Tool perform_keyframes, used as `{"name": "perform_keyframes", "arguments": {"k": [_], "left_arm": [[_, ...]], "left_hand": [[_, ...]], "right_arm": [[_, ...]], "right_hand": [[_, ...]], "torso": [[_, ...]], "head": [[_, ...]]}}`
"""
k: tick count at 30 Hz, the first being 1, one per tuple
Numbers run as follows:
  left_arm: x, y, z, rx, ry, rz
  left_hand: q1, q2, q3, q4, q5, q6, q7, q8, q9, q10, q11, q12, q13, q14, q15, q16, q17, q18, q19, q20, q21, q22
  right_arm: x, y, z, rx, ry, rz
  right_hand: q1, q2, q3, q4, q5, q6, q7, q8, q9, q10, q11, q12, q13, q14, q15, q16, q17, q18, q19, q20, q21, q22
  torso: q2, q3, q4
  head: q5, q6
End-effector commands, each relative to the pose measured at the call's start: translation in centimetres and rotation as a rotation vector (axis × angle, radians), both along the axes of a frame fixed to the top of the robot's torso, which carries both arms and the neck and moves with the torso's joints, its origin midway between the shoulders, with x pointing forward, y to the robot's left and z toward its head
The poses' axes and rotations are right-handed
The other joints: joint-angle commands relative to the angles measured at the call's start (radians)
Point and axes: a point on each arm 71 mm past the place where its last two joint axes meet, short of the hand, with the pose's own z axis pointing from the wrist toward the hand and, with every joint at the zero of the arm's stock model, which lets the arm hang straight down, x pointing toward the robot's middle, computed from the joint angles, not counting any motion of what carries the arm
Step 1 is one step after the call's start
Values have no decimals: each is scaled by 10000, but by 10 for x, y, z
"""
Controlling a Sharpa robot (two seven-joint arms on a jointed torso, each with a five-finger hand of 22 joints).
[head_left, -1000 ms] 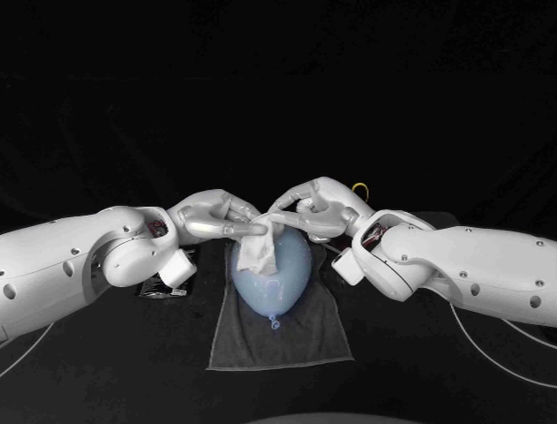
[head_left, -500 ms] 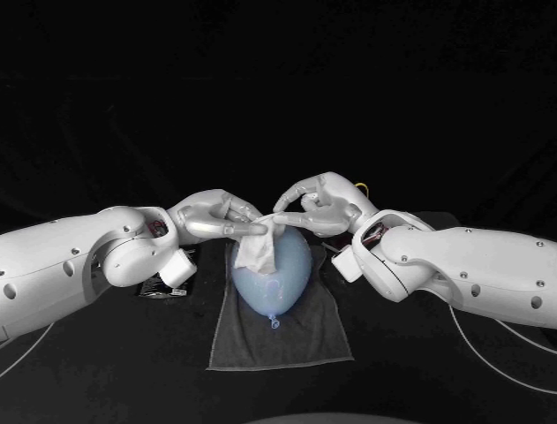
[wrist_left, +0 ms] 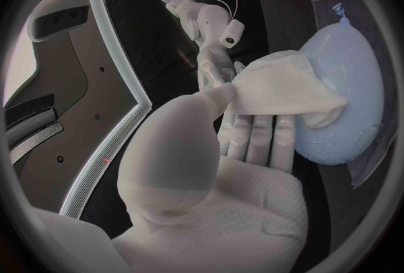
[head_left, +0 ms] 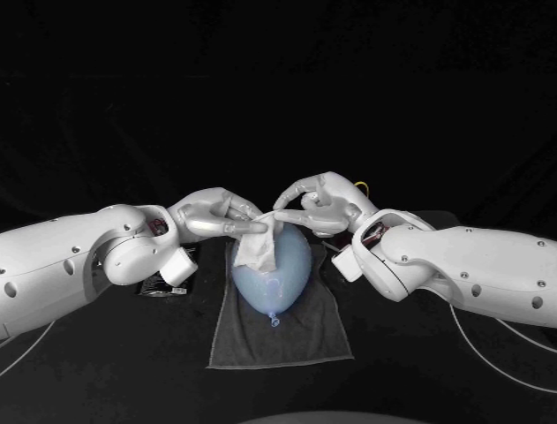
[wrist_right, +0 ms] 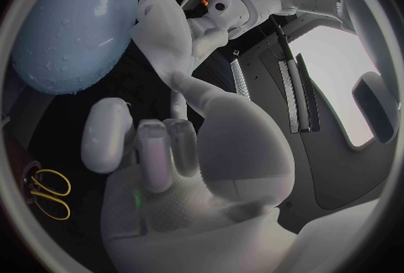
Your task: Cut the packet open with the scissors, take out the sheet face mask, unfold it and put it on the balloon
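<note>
Head view: left hand (head_left: 214,216) and right hand (head_left: 319,205) are each pinching the mask (head_left: 259,249); fingers (wrist_left: 256,141) are holding it taut above the balloon (head_left: 278,284) for draping.

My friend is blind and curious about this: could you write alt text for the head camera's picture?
The left hand and right hand together hold a white mask over the far end of a pale blue balloon lying on a grey towel.

Right hand (wrist_right: 195,152) with sheet mask (wrist_right: 160,20) beside balloon (wrist_right: 71,23); yellow-handled scissors (wrist_right: 47,193) nearby.
</note>
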Motion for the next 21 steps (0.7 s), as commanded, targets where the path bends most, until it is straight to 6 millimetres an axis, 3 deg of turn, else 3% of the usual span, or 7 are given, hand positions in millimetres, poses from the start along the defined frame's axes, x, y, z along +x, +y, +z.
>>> {"name": "perform_keyframes", "arguments": {"k": [1, 2, 5, 6, 14, 19, 21], "left_arm": [[0, -2, 1, -84, 0, 5], [0, -2, 1, -85, 1, 10], [0, -2, 1, -90, 5, 22], [0, -2, 1, -93, 7, 26], [0, -2, 1, -192, 158, 105], [-1, -3, 1, -241, 262, 49], [-1, -4, 1, -257, 275, 31]], "left_hand": [[69, 51, 58, -18, 28, 76, -5, 46, 398, 77, -7, -53, -11, 16, -72, 59, 16, 192, -4, -77, 49, 17], [69, 51, 58, -18, 28, 76, -5, 46, 398, 77, -7, -53, -11, 16, -72, 59, 16, 192, -4, -77, 49, 17], [69, 51, 58, -18, 28, 76, -5, 46, 398, 77, -7, -53, -11, 16, -72, 59, 16, 192, -4, -77, 49, 17], [68, 46, 59, -19, 29, 73, -2, 46, 401, 78, -6, -56, -12, 16, -73, 60, 18, 191, -6, -78, 54, 20], [57, 11, 142, -29, 33, -47, 80, 2, 418, 10, 55, -154, -45, -85, -27, 20, 37, 163, -131, -71, 101, 55], [-270, -411, -70, 40, 27, -712, 324, -412, 278, -152, 220, -245, -34, -354, 127, 48, 146, 123, -440, 67, 64, 45], [-681, -630, -298, 331, 26, -840, 342, -543, 208, -132, 239, -211, -12, -363, 146, 147, 228, 151, -464, 135, 11, 3]], "right_arm": [[-1, 2, -1, -211, 42, 512], [-1, 3, -1, -260, 37, 588], [-2, 5, -2, -530, 17, 937], [-3, 5, -3, -607, 44, 1040], [-7, 11, -6, -1201, 168, 1847], [-8, 12, -6, -1377, 166, 2037], [-8, 12, -6, -1402, 163, 2031]], "right_hand": [[-195, 520, -30, 334, -25, -154, 40, 108, 62, 669, 75, -213, 2168, 1219, -111, 41, 2626, 160, -130, 51, -117, 1571], [-325, 722, -51, 535, -24, -224, 68, 121, 68, 587, 97, -309, 2068, 1219, -90, 41, 2626, 175, -166, 66, -208, 1547], [-437, 938, -70, 730, -26, -305, 89, 147, 88, 508, 118, -405, 1972, 1219, -70, 41, 2626, 194, -212, 89, -321, 1518], [-534, 1108, -73, 887, -25, -388, 121, 134, 92, 478, 145, -444, 1935, 1219, -50, 41, 2626, 205, -243, 104, -393, 1500], [-688, 1530, -139, 1245, -27, -811, 249, 211, 223, 374, 261, -562, 1825, 1219, 53, 41, 2626, 264, -400, 192, -766, 1408], [-689, 1762, -123, 1350, -28, -1089, 330, 351, 363, 286, 338, -644, 1746, 1219, 124, 41, 2626, 287, -471, 255, -915, 1375], [-696, 1809, -120, 1371, -28, -1121, 337, 405, 403, 281, 347, -645, 1745, 1219, 134, 41, 2626, 284, -466, 267, -899, 1380]], "torso": [[1, 1, -3], [2, 1, 1], [-2, -2, -2], [-2, -2, -2], [2, -1, 3], [3, 3, 1], [1, 3, 1]], "head": [[4, -13], [0, -6], [4, -13], [7, -18], [36, -15], [62, -17], [73, -13]]}}
